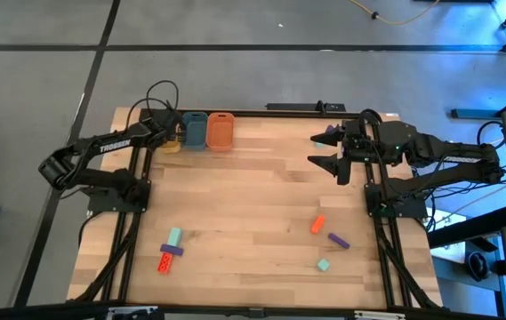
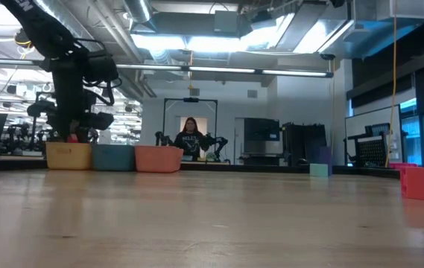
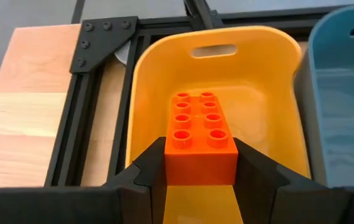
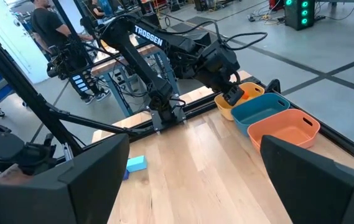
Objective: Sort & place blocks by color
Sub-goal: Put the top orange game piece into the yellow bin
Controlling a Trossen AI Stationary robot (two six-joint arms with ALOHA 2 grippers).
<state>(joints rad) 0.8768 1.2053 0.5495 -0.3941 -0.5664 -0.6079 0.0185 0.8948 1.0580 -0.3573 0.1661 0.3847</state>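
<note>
Left gripper [image 3: 200,177]: an orange-red block [image 3: 200,138] is being held between its fingers above the yellow tub [image 3: 145,93] at the table's far left corner (studs facing the wrist camera).
Right gripper [image 1: 324,149]: it is being held with fingers spread wide and empty, above the table's far right side.
Hidden: the lower part of the gripped block is being covered by the fingers; the blue tub [image 3: 344,93] is being cut off at the frame edge.
Tubs: yellow, blue and orange tub [image 1: 220,131] are being shown in a row along the far edge.
Loose blocks: a teal, purple and red cluster [image 1: 170,250] is being shown near left; an orange-red block [image 1: 317,225], purple block [image 1: 339,240] and teal cube [image 1: 323,264] near right.
Writing: "TROSSEN" is being read on the left arm [image 1: 115,145].
Background: a person [image 2: 191,138] is being seen far off.
</note>
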